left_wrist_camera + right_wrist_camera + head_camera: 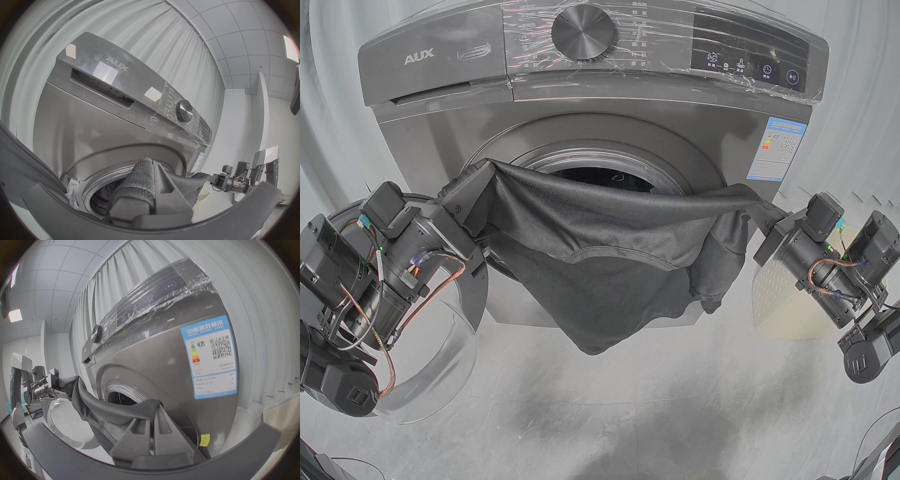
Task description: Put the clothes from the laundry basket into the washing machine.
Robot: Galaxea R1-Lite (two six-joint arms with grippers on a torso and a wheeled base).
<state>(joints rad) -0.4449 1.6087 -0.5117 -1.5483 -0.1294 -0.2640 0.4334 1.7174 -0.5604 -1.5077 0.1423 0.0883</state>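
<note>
A dark grey garment hangs stretched between my two grippers in front of the open drum of the grey washing machine. My left gripper is shut on the garment's left end, near the drum's left rim. On the other side, my right gripper is shut on its right end beside the drum's right rim. The cloth sags below the drum mouth. In the left wrist view the garment wraps over the shut fingers; in the right wrist view the garment runs off the shut fingers.
The machine's round glass door stands swung open at the left, right behind my left arm. A cream perforated laundry basket sits on the floor at the right, under my right arm. Grey floor lies before the machine.
</note>
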